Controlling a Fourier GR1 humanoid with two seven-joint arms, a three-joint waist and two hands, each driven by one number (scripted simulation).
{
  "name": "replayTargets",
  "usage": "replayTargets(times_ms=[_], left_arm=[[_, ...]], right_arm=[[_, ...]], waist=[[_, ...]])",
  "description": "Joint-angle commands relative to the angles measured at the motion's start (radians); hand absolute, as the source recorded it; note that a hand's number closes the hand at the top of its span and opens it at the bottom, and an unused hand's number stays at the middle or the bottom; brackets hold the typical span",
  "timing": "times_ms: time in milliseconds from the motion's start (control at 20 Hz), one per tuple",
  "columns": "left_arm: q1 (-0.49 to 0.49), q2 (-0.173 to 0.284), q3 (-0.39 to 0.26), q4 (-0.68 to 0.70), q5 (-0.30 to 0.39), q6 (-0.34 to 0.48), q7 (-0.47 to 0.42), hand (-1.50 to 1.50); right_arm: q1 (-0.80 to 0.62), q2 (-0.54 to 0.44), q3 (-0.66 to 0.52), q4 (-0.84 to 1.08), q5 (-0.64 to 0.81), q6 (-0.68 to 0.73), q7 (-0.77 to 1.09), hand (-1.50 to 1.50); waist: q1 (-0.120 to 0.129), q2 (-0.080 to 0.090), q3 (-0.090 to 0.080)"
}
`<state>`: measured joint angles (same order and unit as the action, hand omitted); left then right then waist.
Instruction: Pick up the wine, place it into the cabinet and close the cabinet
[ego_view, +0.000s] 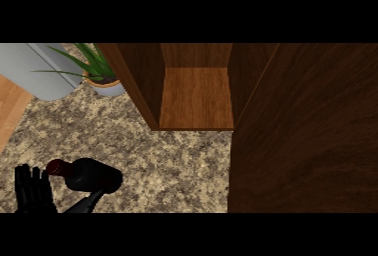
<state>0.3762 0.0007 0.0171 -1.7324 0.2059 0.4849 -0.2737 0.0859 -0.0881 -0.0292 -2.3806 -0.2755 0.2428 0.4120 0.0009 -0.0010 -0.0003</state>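
A: Item one, nearest the lower edge?

B: Left hand (33, 192), black, at the lower left corner, fingers straight and pointing up, holding nothing. It rests on or just above the speckled bench (170, 160).

A: Item two?

B: Wine (87, 175), a dark bottle with a dark red cap, just right of the left hand. Seen from above, its cap end points toward the hand and lies right beside the fingers; whether they touch, I cannot tell. A dark narrow shape runs from the bottle down to the lower edge; what it is, I cannot tell.

A: Right hand?

B: Not seen anywhere.

A: Farther back?

B: Cabinet (196, 97), brown wood, open, its inner shelf bare. Its door (303, 130) stands swung out, filling the right side. The wine is well apart from it.

A: Farthest?

B: Potted plant (100, 75) with green leaves, just left of the cabinet; a grey curved object (40, 70) at the upper left; a light wooden surface (11, 112) at the left edge.
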Motion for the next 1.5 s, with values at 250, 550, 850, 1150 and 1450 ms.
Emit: replayTargets(times_ms=[250, 550, 850, 1150, 1450], left_arm=[[-0.051, 0.045, 0.116, 0.186, 0.13, -0.15, -0.101, -1.5], [-0.1, 0.015, 0.106, 0.315, 0.106, -0.158, -0.158, -1.5], [-0.148, 0.001, 0.115, 0.434, 0.13, -0.17, -0.217, -1.5], [-0.264, 0.021, 0.141, 0.555, 0.165, -0.157, -0.252, -1.5], [-0.312, 0.012, 0.19, 0.752, 0.272, -0.307, -0.43, -1.5]], right_arm=[[-0.003, 0.009, -0.019, 0.017, -0.012, 0.004, -0.012, -1.5], [0.039, 0.023, 0.034, -0.09, 0.022, -0.011, 0.042, -1.5], [0.016, 0.011, -0.016, -0.023, 0.017, 0.013, -0.016, -1.5], [0.03, 0.01, -0.024, -0.032, 0.008, 0.026, -0.01, -1.5], [0.05, 0.056, 0.06, -0.049, 0.101, 0.002, -0.022, -1.5]], waist=[[0.0, 0.001, 0.0], [-0.003, 0.0, 0.0], [-0.002, 0.001, 0.0], [-0.003, 0.001, 0.0], [-0.004, 0.001, 0.0]])
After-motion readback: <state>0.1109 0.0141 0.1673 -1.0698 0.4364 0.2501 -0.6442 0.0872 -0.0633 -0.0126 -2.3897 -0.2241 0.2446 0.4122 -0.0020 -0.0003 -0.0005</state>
